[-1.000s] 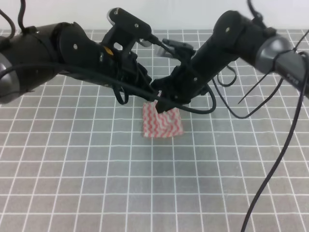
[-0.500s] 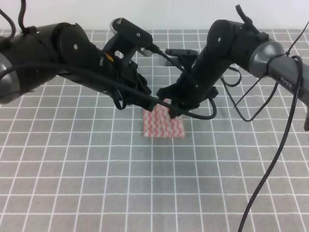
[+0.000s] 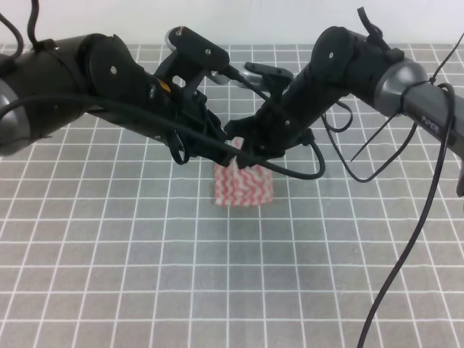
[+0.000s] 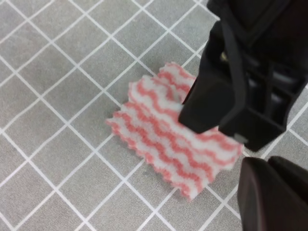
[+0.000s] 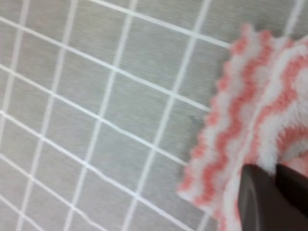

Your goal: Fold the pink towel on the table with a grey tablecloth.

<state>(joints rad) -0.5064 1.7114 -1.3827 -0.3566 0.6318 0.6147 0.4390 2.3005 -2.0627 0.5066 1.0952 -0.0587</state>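
The high camera looks down from the front across the grey bench (image 3: pixel 109 275), far enough to see both arms. Each wrist camera looks down from very close. All three share the pink towel (image 3: pixel 243 185) (image 4: pixel 163 139) (image 5: pixel 250 125).

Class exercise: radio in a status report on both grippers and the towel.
Both grippers over small pink-and-white zigzag-striped towel; jaw states unclear. Towel bunched on grey grid tablecloth. Nothing else nearby.

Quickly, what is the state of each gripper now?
Left gripper: cannot be told, its fingertips are hidden.
Right gripper: seems closed on the pink towel edge.
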